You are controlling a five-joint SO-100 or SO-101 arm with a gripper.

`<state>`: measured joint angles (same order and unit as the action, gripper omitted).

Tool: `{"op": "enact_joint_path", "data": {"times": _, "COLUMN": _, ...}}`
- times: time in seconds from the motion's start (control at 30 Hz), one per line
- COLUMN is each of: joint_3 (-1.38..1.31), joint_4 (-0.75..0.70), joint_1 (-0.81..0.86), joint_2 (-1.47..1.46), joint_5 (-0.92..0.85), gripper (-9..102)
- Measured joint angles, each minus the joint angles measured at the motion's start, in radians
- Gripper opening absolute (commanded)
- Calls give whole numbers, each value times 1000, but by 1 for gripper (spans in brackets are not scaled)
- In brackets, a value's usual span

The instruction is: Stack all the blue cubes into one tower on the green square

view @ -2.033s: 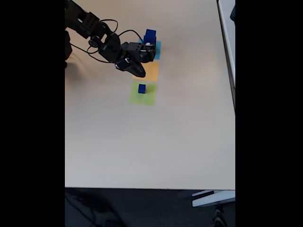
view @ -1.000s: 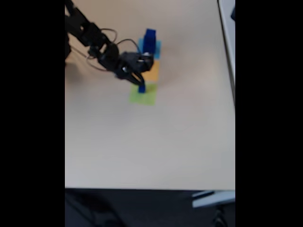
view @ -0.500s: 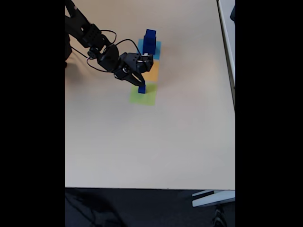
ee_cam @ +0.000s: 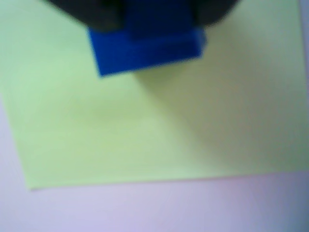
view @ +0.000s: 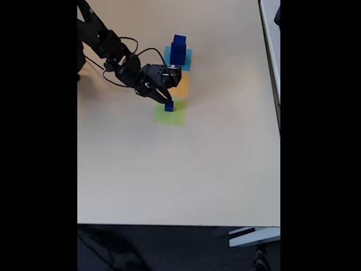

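pincer (view: pixel 167 101) down over small blue cube (view: pixel 169 106) on green square (view: pixel 171 115), near middle of worktop (view: pixel 186 169) | can't tell if gripping or just straddling | cube prob light, rigid, slick: you grab opposite flat sides | tower (view: pixel 178 49) behind, toward far edge

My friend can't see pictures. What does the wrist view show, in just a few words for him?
A small dark blue cube sits on a flat pale yellow-green square, near its top edge. Blurry dark shapes, probably the end effector, close over the top of the cube. A pale tabletop shows below the square.
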<state>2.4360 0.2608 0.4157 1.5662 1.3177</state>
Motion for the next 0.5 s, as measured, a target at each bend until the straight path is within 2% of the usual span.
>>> {"op": "enact_joint_path", "data": {"times": 0.5, "joint_3": 2, "joint_4": 6, "joint_1": 21, "joint_2": -11, "joint_5": 0, "gripper": 0}}
